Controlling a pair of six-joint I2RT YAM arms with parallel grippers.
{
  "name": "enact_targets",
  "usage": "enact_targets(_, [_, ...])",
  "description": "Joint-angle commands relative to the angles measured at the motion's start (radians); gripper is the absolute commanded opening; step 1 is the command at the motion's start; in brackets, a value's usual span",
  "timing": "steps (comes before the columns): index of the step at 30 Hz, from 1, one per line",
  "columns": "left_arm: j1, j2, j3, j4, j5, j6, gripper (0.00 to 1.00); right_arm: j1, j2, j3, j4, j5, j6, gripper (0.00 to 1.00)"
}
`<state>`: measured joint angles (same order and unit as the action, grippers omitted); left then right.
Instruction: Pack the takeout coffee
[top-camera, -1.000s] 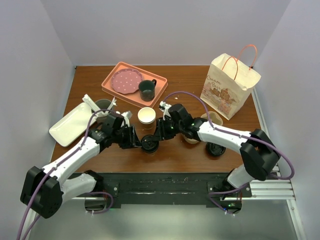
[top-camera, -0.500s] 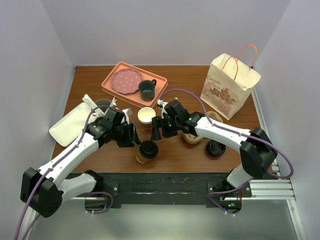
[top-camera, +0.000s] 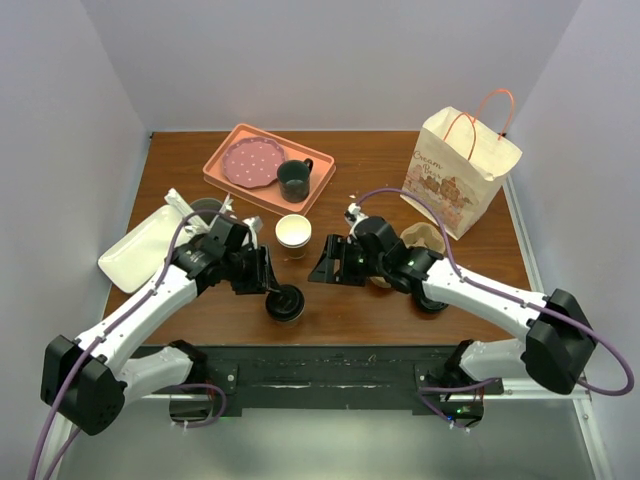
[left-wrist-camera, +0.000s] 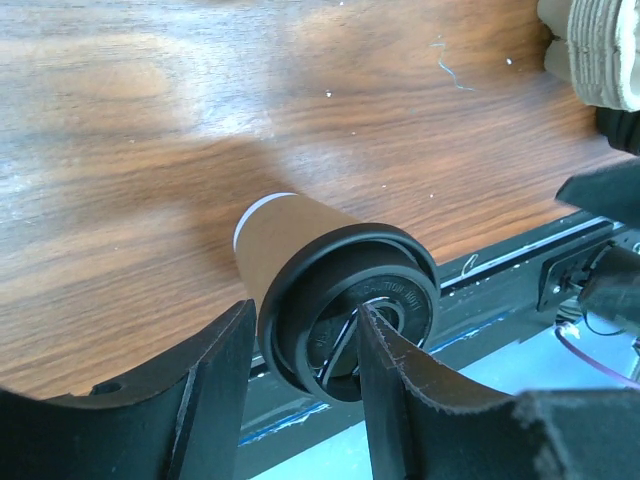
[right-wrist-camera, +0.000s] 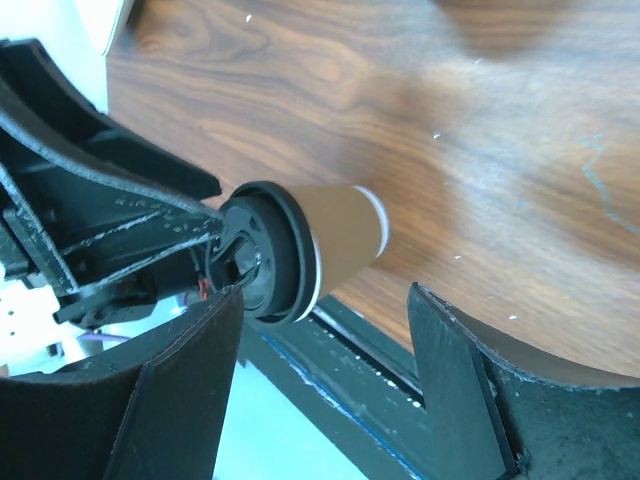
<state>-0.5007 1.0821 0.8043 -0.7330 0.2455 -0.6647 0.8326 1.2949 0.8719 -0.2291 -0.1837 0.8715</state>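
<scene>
The takeout coffee (top-camera: 285, 303), a tan paper cup with a black lid, stands near the table's front edge. My left gripper (top-camera: 274, 289) is at its lid, jaws part open. In the left wrist view one finger sits outside the lid's rim and the other crosses the lid's middle (left-wrist-camera: 305, 310), with the cup body (left-wrist-camera: 300, 235) beyond. My right gripper (top-camera: 322, 266) hangs open to the right of the cup, apart from it. In the right wrist view one finger overlaps the cup's lid, with a wide gap only on the other side.
A paper bag (top-camera: 460, 170) with red handles stands at the back right. The pink tray (top-camera: 216, 176) holds a dotted plate (top-camera: 250, 160) and a dark green mug (top-camera: 293, 180). An open cup (top-camera: 293, 231), a white dish (top-camera: 140, 250) and a loose black lid (top-camera: 432, 298) lie around.
Both grippers have widened. The right one let go of the cup and drew back to the right. The cup has shifted slightly toward the front edge, beside the left gripper.
</scene>
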Motion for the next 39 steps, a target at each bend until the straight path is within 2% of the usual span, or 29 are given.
enact_targets(1, [-0.004,-0.001,0.006,0.018,-0.014,0.036,0.50,0.049,-0.011,-0.013,0.114,-0.014,0.027,0.70])
enact_targets(11, [-0.006,0.002,0.113,-0.051,-0.095,0.094,0.51,0.126,0.078,0.022,0.112,0.030,0.052,0.67])
enact_targets(18, [-0.006,-0.037,-0.002,-0.002,-0.012,0.070,0.49,0.194,0.116,-0.030,0.226,0.044,0.164,0.64])
enact_targets(24, [-0.006,-0.024,-0.069,0.032,-0.003,0.057,0.47,0.234,0.152,-0.031,0.212,0.079,0.190,0.64])
enact_targets(28, [-0.006,-0.014,-0.120,0.060,0.014,0.039,0.45,0.241,0.152,-0.047,0.140,0.142,0.192,0.59])
enact_targets(30, [-0.006,-0.016,-0.138,0.064,0.012,0.036,0.45,0.241,0.133,-0.076,0.139,0.158,0.192,0.51])
enact_targets(39, [-0.006,-0.007,-0.206,0.098,0.021,0.014,0.43,0.241,0.124,-0.206,0.253,0.184,0.182,0.39])
